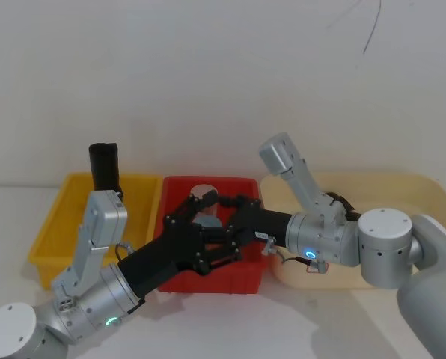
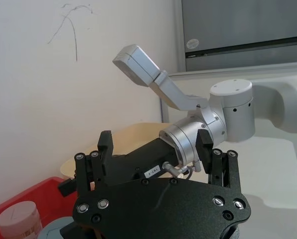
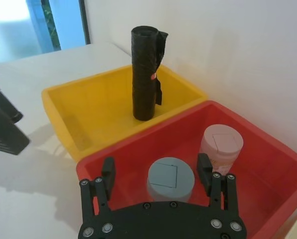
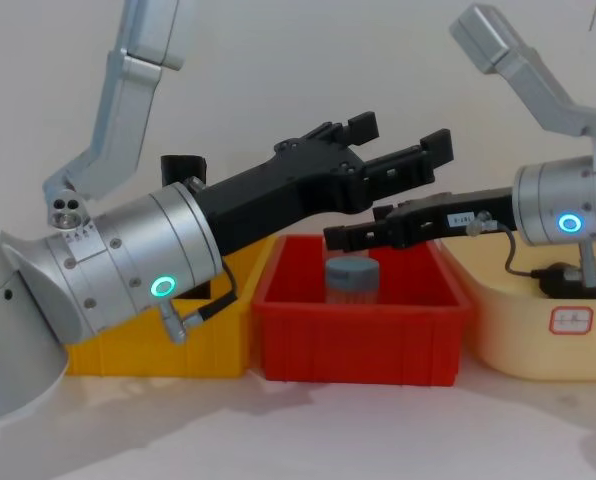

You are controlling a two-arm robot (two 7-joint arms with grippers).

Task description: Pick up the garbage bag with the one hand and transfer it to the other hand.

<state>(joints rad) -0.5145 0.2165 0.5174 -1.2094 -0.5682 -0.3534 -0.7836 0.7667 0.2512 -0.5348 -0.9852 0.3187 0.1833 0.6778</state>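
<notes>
In the chest view the left end effector (image 4: pixel 403 147) hangs over the red bin (image 4: pixel 358 340), fingers spread wide and empty. The right end effector (image 4: pixel 363 230) sits just beneath it, possibly touching, though I cannot tell. In the head view the garbage bag (image 1: pixel 103 166) stands upright in the yellow bin (image 1: pixel 49 232), behind and left of the left end effector, well apart. The right wrist view shows the right fingers parted, holding nothing, above a grey-lidded jar (image 3: pixel 171 178). The likely trouble is that the crossed end effectors clash as one moves, or that an off-centre pinch topples the grey-lidded jar. The white tag (image 4: pixel 463 216) and the beige bin (image 4: pixel 518 330) label (image 4: pixel 570 320) are illegible.
</notes>
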